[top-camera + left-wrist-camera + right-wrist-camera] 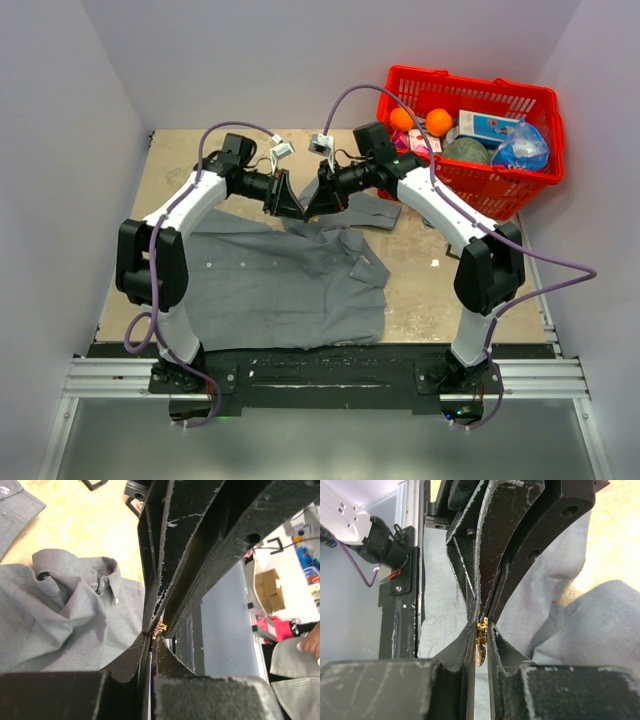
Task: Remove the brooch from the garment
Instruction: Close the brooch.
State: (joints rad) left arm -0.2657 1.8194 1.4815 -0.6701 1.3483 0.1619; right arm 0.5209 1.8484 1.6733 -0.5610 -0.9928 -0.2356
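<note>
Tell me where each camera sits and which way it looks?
Top: high behind the arms, looking down on the grey shirt and basket; both arms show.
Left wrist: on the left arm, looking along its jaws at the brooch.
Right wrist: on the right arm, looking along its jaws.
Shared: both wrist views show the brooch.

Only a gold sliver of the brooch (481, 642) showed at centre frame, the rest buried between black fingertips (502, 652); in the top view it was too small to find. The grey shirt (65, 620) ran off the left-wrist frame's left edge, and the left arm (160, 260) covered its left side from above.
</note>
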